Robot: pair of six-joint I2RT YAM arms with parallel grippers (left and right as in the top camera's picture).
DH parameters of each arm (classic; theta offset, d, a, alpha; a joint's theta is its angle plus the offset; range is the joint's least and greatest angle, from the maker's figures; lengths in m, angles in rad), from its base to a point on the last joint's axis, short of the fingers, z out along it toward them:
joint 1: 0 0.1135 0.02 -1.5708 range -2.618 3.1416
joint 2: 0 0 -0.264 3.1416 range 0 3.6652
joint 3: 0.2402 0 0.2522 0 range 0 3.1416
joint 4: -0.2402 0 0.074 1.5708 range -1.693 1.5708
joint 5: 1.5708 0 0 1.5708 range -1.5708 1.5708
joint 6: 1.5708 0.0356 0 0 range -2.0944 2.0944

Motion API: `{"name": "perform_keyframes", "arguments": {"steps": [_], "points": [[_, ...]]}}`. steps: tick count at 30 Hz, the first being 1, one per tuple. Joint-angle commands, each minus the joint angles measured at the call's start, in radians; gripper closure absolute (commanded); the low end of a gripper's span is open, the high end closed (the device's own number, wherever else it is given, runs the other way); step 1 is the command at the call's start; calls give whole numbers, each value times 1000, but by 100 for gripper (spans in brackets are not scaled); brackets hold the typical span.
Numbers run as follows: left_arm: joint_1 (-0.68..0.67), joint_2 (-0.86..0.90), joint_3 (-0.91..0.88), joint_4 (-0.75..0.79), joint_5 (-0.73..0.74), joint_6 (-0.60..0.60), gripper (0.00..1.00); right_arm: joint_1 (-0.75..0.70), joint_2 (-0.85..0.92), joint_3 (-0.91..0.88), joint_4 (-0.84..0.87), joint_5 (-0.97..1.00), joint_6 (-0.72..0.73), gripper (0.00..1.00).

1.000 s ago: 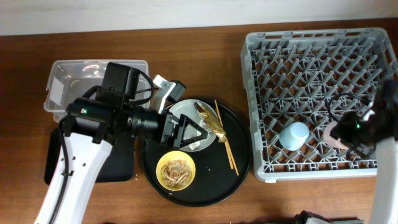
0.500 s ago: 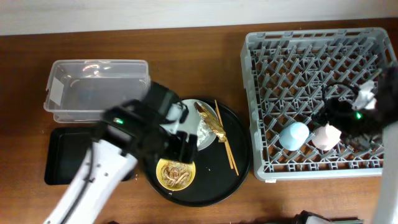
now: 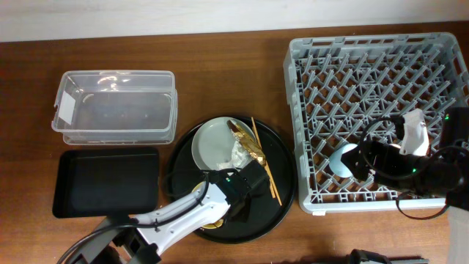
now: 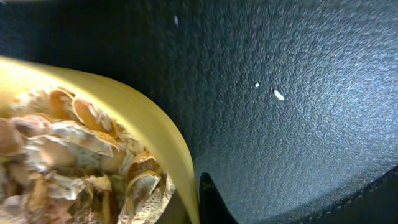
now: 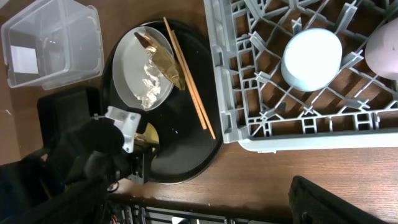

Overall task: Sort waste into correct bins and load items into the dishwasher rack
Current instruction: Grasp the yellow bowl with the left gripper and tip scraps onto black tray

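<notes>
Apparently left jaws touch the yellow bowl (image 4: pixel 124 104).

The overhead view is bright and even, lit from above with short, soft shadows. White glare streaks the clear tub (image 3: pixel 113 110) near its 12 o'clock rim, the gold foil wrapper (image 3: pixel 249 147) glints, and focus holds to the corners. The left wrist view is dimmer and very close: the yellow bowl (image 4: pixel 155 137) at 8 o'clock is soft and out of focus, while the round black tray (image 4: pixel 298 93) shows a crisper pebbled surface, darkening toward 11 o'clock. The right wrist view is bright and sharp at centre, the dishwasher rack (image 5: pixel 280 142) bows slightly toward 3 o'clock, and the corners at 5 and 7 o'clock sink into near-black.
</notes>
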Motion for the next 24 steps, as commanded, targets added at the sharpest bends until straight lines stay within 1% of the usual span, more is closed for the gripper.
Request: {"name": "perform_keyframes", "arguments": {"steps": [1,2,3,4,6,7,8,9,10,11,13,14,15,17,18,19,20,21,22,24], "points": [[-2,-2,35,-63,22,-11,100,9,-2,4,0,-12,-14,7],[0,-26,74,-124,22,-11,99,9,-2,4,0,-12,-14,7],[15,-71,135,-223,22,-10,100,9,-2,4,0,-11,-14,7],[45,-119,189,-299,24,29,100,9,-2,4,0,-9,-14,7],[163,-218,298,-436,31,112,100,9,-2,4,0,-9,-14,7],[225,-248,325,-465,66,156,100,9,-2,4,0,-9,-14,7],[308,-279,343,-481,127,217,100,9,-2,4,0,-9,-14,7],[455,-314,345,-496,233,303,100,9,-2,4,0,-9,-14,7],[573,-319,345,-512,303,378,100,9,-2,4,0,-9,-14,7],[711,-314,338,-518,388,479,100,9,-2,4,0,-9,-14,7],[1016,-264,306,-499,575,691,100,9,-2,4,0,-9,-14,7],[1093,-235,292,-490,631,739,100,9,-2,4,0,-9,-14,7],[1158,-200,277,-488,716,813,100,9,-2,4,0,-9,-14,7],[1305,-84,238,-517,1002,1038,100,9,-2,4,0,-9,-14,7],[1362,-24,234,-572,1109,1180,100,9,-2,4,0,-9,-14,7],[1407,29,234,-619,1154,1272,100,9,-2,4,0,-9,-14,7],[1426,56,234,-640,1175,1318,100,9,-2,4,0,-9,-14,6],[1456,102,234,-681,1218,1395,100,9,-2,4,0,-9,-14,7],[1483,150,234,-700,1246,1413,100,9,-2,4,0,-9,-14,7],[1502,214,232,-710,1248,1424,100,9,-2,4,0,-9,-14,7]]}}
